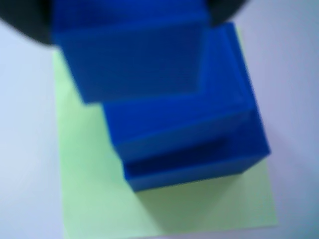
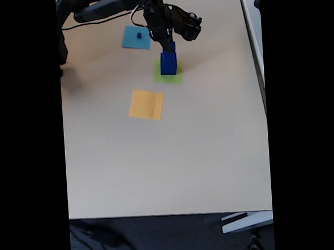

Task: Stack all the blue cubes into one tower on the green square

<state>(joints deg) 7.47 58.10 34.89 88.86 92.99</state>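
On the beige tabletop, the gripper clasps a smaller blue cube over the medium blue cube on the large blue cube, upon the lime-green paper square; these look stiff, light and smooth, best pinched on opposite flat sides.

In the blurred wrist view, the upper dark-blue solid cube is cut off by the top edge, its lower face hides part of the larger dark-blue cubes, and the flat lime-green paper square runs past the bottom edge.
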